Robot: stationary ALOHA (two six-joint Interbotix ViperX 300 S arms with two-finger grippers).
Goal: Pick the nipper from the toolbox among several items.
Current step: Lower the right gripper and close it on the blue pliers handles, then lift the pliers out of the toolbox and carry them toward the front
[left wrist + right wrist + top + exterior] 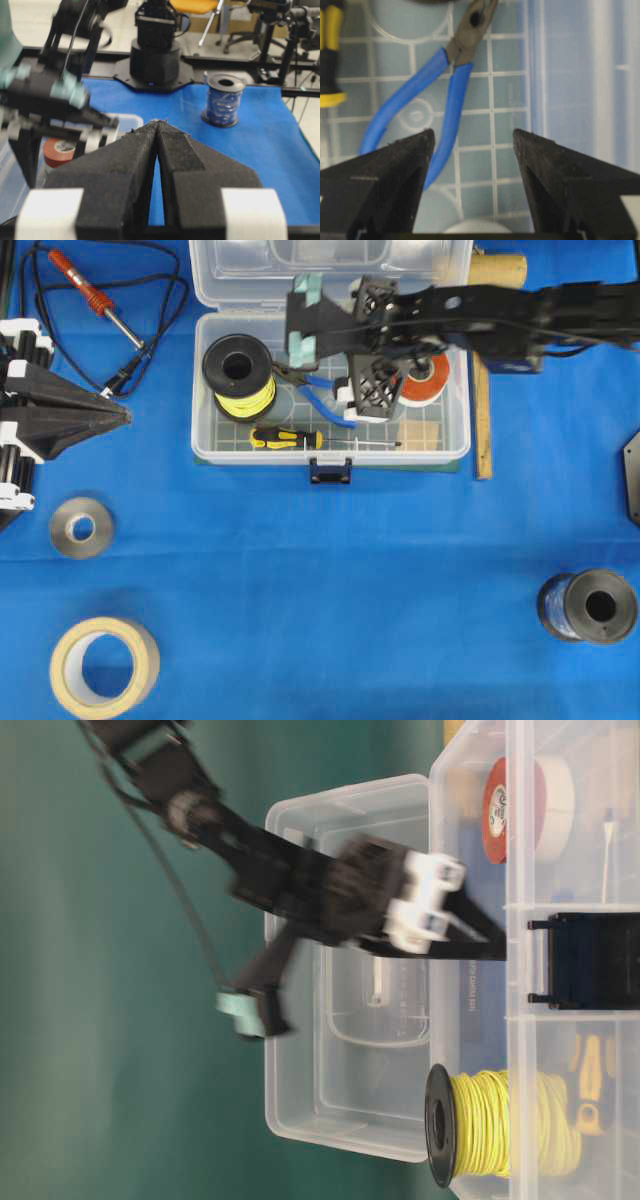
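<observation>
Blue cloth table (300, 570); toolbox (455, 445) lid open so right gripper (472, 145) can drop in, fingers wide, empty, poised above nipper (447, 100) lying flat on grid floor, handles toward it. Screwdriver (285, 438) just beside, yellow wire spool (239, 376) and red tape (428, 378) crowd it. Left gripper (159, 131) pinched closed, parked well apart

arms: black | right gripper (472, 150): black wedge fingers | mounts: white

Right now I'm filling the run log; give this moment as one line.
phase: reach | right gripper: open above blue-handled nipper in clear plastic toolbox, nothing held | left gripper: shut, parked
</observation>
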